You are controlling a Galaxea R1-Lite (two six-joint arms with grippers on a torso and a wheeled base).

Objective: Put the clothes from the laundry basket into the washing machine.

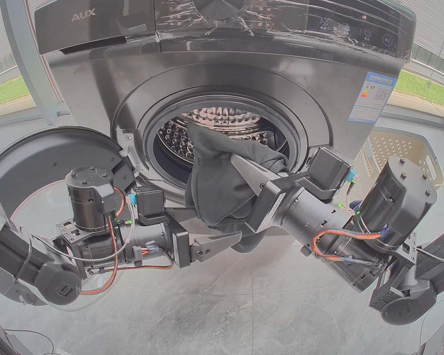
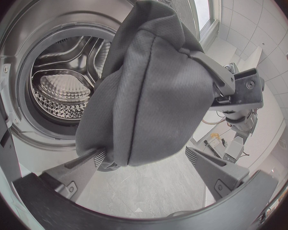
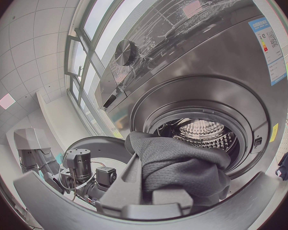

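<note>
So far the drum (image 1: 222, 117) looks empty. The right gripper (image 1: 237, 166) clamps a dark garment (image 1: 214, 193) at its mouth; the left gripper (image 2: 145, 156) gapes open.

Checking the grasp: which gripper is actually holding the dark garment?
The right gripper, its fingers shut on the dark garment; the left gripper is open at its lower edge.

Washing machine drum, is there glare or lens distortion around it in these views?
Head view: bright highlights speckle the drum behind the dark garment. Left wrist view: fisheye curves the door opening, corners black. Right wrist view: window light glares off the plastic wrap above.
</note>
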